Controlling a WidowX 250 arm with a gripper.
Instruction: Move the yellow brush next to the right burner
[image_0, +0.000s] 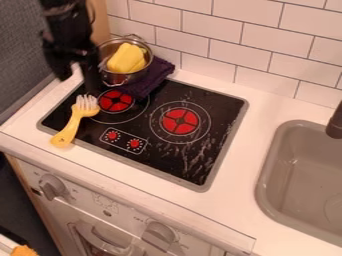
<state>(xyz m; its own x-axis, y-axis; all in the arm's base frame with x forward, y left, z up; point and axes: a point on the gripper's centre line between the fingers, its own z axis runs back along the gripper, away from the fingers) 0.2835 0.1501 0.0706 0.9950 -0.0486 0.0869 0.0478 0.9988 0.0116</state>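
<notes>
White tiles (204, 26) rise behind the counter (230, 205), black stovetop (220, 104) and right burner (180, 121).

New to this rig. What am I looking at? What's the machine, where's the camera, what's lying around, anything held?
There is one picture, from a fixed camera looking down at a slant on a toy kitchen. The black machine at upper left is a robot arm; its two-finger gripper hangs down, fingers apart, with nothing visibly held.

Below it, the yellow brush lies with its pale bristles by the left burner and its handle reaching over the front-left edge of the black stovetop. The task is to move it next to the right burner.

At the back left is a metal pot with something yellow in it, beside a dark purple cloth. A grey sink is at right.
</notes>
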